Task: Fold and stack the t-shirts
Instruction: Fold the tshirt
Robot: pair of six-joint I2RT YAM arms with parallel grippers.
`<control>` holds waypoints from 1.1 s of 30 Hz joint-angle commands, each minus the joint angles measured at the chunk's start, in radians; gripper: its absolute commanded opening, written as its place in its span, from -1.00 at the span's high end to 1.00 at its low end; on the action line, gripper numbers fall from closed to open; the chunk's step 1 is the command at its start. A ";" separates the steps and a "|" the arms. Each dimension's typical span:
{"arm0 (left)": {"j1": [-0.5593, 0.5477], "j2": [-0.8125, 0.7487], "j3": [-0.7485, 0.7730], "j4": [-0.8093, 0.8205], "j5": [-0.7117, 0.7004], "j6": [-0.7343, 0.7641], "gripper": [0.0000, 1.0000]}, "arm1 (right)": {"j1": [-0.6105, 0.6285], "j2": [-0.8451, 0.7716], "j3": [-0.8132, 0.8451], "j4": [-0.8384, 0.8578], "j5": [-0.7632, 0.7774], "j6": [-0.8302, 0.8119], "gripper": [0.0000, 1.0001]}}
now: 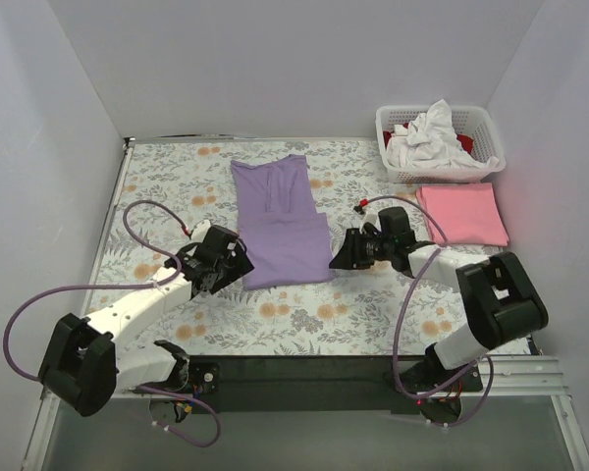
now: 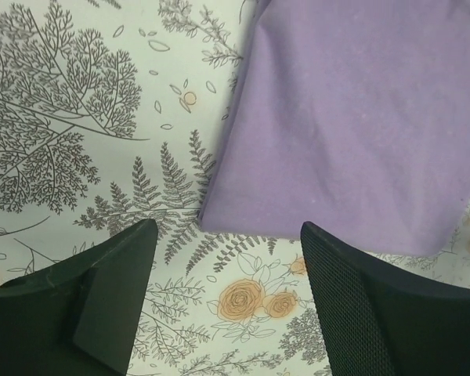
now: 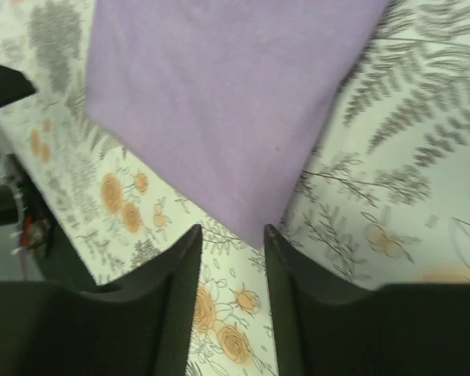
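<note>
The large lavender t-shirt [image 1: 280, 221] lies flat, folded into a long strip, in the middle of the floral cloth. My left gripper [image 1: 238, 263] is open and empty just off its near left corner; in the left wrist view the shirt [image 2: 352, 125] lies just beyond the gripper [image 2: 227, 227]. My right gripper [image 1: 336, 257] is open at the near right corner; in the right wrist view the shirt's [image 3: 219, 102] corner points between the tips of the gripper [image 3: 233, 229]. A folded pink t-shirt [image 1: 461, 213] lies at the right. A white shirt [image 1: 427, 137] and a red one [image 1: 464, 142] sit in the basket.
The white lattice basket [image 1: 481, 172] stands at the back right corner, just behind the pink shirt. The floral cloth [image 1: 167, 186] covers the table. White walls close in the left, back and right sides. Purple cables loop beside both arms.
</note>
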 commanded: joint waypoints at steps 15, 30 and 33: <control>-0.066 0.252 0.178 -0.102 -0.072 0.115 -0.17 | 0.151 -0.221 0.136 -0.523 0.574 -0.175 -0.34; -0.096 0.374 0.119 -0.085 -0.043 0.081 0.10 | 0.312 -0.119 0.239 -0.566 0.695 -0.129 -0.26; -0.099 0.397 0.105 -0.071 -0.041 0.081 0.23 | 0.330 -0.093 0.263 -0.576 0.713 -0.118 -0.25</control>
